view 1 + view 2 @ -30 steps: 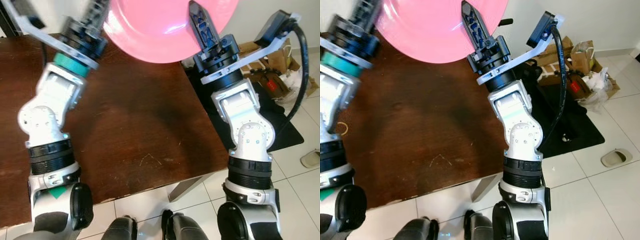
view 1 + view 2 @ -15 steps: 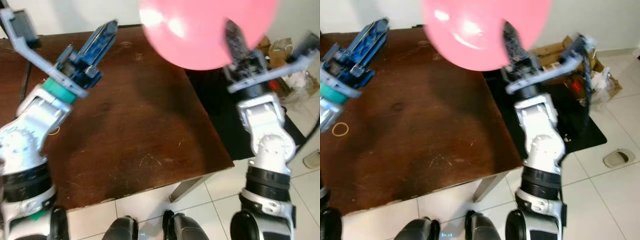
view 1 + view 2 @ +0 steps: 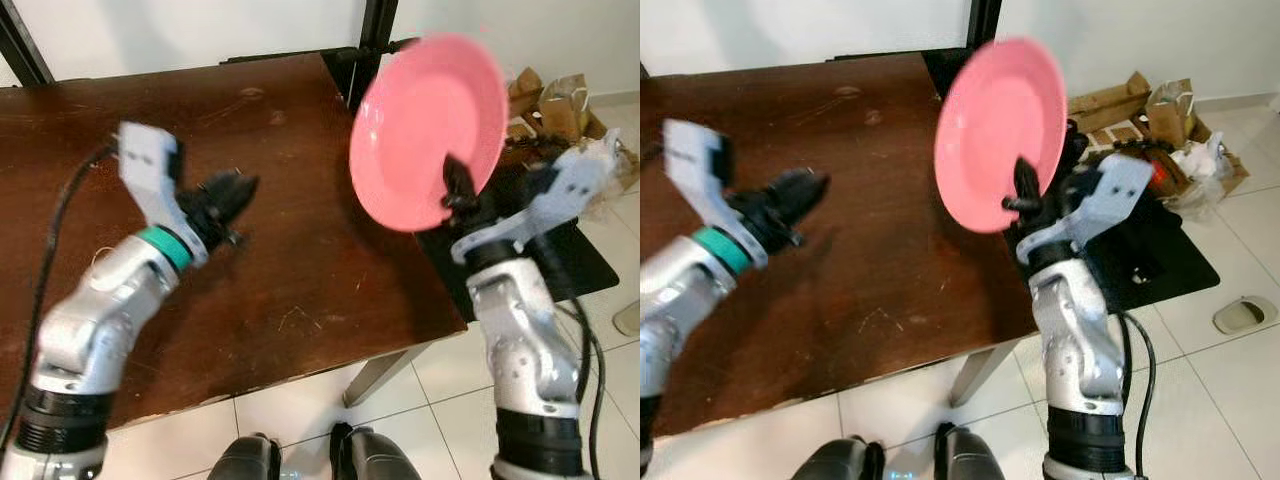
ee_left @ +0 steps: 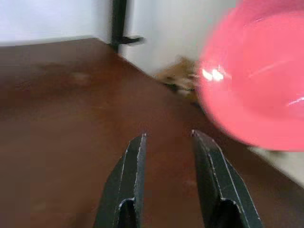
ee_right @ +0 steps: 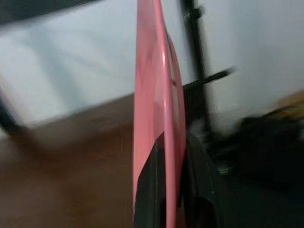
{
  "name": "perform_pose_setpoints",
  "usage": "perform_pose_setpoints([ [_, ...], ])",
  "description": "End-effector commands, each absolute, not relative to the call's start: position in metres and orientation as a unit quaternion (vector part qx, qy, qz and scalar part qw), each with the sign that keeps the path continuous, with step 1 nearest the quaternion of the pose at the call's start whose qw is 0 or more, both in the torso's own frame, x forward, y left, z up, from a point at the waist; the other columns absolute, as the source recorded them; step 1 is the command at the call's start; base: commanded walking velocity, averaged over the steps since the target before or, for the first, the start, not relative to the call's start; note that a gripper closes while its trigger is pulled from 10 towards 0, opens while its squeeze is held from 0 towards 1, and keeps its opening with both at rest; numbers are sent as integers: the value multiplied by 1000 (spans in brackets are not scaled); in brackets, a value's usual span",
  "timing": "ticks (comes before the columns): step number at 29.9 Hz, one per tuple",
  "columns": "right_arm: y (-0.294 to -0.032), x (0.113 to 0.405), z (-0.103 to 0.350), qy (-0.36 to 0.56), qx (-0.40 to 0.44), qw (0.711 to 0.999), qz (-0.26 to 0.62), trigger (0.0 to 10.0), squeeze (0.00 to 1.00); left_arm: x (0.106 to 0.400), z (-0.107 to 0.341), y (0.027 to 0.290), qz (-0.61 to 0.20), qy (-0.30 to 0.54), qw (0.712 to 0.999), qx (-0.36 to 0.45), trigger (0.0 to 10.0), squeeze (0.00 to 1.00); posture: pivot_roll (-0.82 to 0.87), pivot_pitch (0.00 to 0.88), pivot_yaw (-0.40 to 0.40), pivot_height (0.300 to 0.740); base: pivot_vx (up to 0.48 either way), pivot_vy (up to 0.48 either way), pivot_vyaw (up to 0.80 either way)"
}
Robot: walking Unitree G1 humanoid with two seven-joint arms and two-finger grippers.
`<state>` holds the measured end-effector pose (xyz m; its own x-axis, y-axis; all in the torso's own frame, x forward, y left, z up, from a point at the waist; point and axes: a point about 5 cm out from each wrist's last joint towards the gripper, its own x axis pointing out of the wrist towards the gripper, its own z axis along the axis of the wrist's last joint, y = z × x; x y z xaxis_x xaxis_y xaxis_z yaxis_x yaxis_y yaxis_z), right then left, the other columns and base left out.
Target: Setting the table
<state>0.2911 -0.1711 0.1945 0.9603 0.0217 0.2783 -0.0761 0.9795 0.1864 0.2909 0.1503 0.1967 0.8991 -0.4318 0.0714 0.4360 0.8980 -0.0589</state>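
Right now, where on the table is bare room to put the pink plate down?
The brown table is bare between the left gripper and its right edge, below the pink plate held edge-on in the right gripper. The far strip by the wall is free too. Boxes and bags crowd the floor to the right.

Your right gripper is raised at the desk's corner, jaws clamped on the round pink plastic plate. Your left gripper hovers low, jaws slightly parted, holding nothing.
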Motion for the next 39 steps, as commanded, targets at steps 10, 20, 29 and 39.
perform_pose_setpoints([
  [10, -187, 294, 194, -146, 2, 989, 21, 10000, 0, 293, 186, 158, -155, -62, 984, 68, 10000, 0, 49, 21, 18, 740, 0, 0, 0],
  [20, -179, 292, 188, -140, -43, 987, 59, 10000, 0, 297, 186, 157, -152, -82, 980, 103, 10000, 0, 47, 19, 21, 740, 0, 0, 0],
  [29, -174, 287, 186, -145, -29, 988, 48, 10000, 0, 299, 173, 141, -162, -85, 978, 101, 10000, 0, 12, 0, 21, 740, 0, 0, 0],
  [39, -177, 291, 188, -147, -17, 989, 27, 10000, 0, 303, 170, 131, -164, -88, 978, 92, 10000, 0, -6, 0, 19, 740, -148, 0, 0],
])
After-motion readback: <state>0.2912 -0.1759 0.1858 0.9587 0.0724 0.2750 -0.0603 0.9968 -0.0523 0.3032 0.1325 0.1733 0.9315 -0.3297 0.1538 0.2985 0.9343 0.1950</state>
